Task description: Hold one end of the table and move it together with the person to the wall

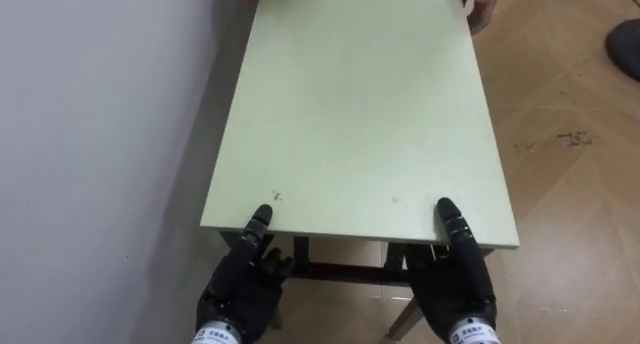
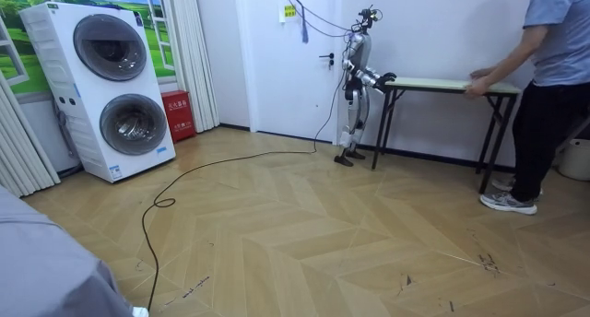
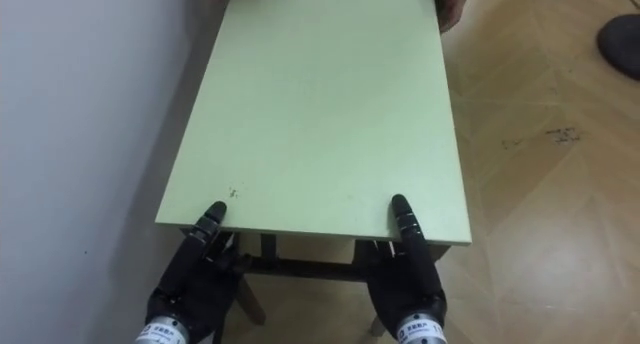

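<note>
The pale green table (image 1: pixel 360 114) stands along the wall (image 1: pixel 90 134), with a person's hand (image 1: pixel 482 9) at its far end. The robot's left hand (image 1: pixel 245 284) and right hand (image 1: pixel 460 284) grip its near edge.

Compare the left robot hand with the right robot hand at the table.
The left robot hand grips the table's near edge close to the corner beside the wall. The right robot hand grips close to the corner on the open floor side. The left robot hand's thumb slants rightward, while the right robot hand's slants leftward. Both are black, each with its thumb laid on the tabletop.
</note>
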Robot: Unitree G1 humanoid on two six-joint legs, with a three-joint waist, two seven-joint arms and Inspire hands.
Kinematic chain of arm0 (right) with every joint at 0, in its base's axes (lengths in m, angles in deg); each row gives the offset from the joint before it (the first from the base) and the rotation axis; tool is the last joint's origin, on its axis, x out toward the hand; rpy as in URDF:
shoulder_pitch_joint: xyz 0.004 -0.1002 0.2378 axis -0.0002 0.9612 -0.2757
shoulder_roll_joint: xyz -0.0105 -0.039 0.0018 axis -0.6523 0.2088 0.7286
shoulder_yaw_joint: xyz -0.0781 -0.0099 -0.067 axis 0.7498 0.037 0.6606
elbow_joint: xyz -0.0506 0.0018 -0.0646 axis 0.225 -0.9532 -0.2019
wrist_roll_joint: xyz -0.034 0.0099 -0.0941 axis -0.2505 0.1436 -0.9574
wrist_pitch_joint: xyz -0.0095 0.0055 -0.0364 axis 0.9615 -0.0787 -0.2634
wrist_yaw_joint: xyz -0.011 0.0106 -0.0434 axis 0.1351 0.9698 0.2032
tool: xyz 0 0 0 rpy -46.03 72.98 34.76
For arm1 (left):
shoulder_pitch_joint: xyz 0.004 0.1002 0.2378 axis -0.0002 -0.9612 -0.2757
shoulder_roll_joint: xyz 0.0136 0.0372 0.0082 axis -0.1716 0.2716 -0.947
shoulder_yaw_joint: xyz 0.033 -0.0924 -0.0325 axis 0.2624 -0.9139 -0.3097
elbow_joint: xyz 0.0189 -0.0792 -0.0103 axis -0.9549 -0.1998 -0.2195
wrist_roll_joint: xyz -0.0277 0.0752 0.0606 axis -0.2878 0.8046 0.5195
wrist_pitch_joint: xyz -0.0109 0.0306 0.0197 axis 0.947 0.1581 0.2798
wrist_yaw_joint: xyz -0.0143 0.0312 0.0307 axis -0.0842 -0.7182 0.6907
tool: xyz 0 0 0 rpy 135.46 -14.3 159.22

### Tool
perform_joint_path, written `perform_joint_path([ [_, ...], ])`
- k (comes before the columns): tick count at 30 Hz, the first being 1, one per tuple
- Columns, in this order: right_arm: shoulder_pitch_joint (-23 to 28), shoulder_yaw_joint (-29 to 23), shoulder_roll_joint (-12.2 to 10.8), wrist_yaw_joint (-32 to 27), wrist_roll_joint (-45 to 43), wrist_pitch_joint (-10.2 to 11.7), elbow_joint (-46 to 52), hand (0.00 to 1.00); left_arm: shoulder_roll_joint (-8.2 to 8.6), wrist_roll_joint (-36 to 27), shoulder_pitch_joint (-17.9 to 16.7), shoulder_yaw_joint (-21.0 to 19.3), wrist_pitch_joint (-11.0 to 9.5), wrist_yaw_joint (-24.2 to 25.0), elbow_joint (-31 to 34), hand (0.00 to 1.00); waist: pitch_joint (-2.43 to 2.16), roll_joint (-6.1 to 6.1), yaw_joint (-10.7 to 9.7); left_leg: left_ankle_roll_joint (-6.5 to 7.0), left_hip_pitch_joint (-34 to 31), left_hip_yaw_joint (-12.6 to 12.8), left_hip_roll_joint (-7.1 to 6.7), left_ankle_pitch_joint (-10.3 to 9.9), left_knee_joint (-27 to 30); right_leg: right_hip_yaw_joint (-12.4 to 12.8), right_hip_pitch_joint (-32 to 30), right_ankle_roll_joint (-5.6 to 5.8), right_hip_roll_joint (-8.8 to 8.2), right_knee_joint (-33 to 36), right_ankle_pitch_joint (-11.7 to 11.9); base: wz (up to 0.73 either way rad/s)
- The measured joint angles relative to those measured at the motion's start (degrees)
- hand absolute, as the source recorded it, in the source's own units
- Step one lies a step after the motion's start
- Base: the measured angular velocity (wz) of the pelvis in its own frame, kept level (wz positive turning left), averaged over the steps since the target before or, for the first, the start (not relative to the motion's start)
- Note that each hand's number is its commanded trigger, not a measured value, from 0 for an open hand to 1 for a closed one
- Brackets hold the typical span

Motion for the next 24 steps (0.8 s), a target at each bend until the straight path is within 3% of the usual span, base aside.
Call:
perform_joint_path([
  [3,0.02,1.15,0.09,0.01,-0.01,0.78,0.0,1.0,-0.03,0.36,-0.03,-0.03,-0.05,-0.05,-0.01,0.92,0.0,0.0,0.13,0.01,0.01,0.08,0.0,-0.01,-0.02,0.03,-0.01,0.0,-0.04,-0.01,0.0,0.0],
  [4,0.02,1.23,0.07,0.0,-0.01,0.89,0.0,1.0,-0.02,0.36,-0.03,-0.05,-0.05,-0.08,-0.01,0.8,0.0,0.0,0.16,0.01,0.01,0.07,0.0,-0.01,-0.03,0.02,-0.01,0.0,-0.04,-0.01,0.0,0.0],
  [6,0.02,1.27,-0.05,0.0,-0.01,0.85,-0.1,1.0,0.08,0.36,-0.04,-0.13,-0.05,-0.54,-0.01,0.73,0.0,0.01,0.14,0.01,0.07,0.08,0.0,-0.01,-0.06,0.12,-0.01,0.0,-0.03,-0.01,0.0,0.0],
  [14,0.15,2.3,0.03,0.05,-0.08,0.23,-0.83,1.0,-0.14,4.0,-0.52,-0.49,0.05,-2.6,-0.04,0.55,0.02,0.12,0.27,0.0,1.11,0.38,0.03,-0.02,-0.46,0.82,0.73,0.01,0.01,-0.03,-0.01,-0.03],
  [24,0.47,2.65,0.21,0.14,0.2,-0.49,-3.03,1.0,-0.26,10.48,-0.52,-0.54,0.25,-2.59,-1.09,0.51,-0.02,0.86,1.5,0.0,1.66,0.29,0.02,-0.03,-0.47,1.06,1.43,0.03,0.07,-0.02,-0.02,0.0],
])
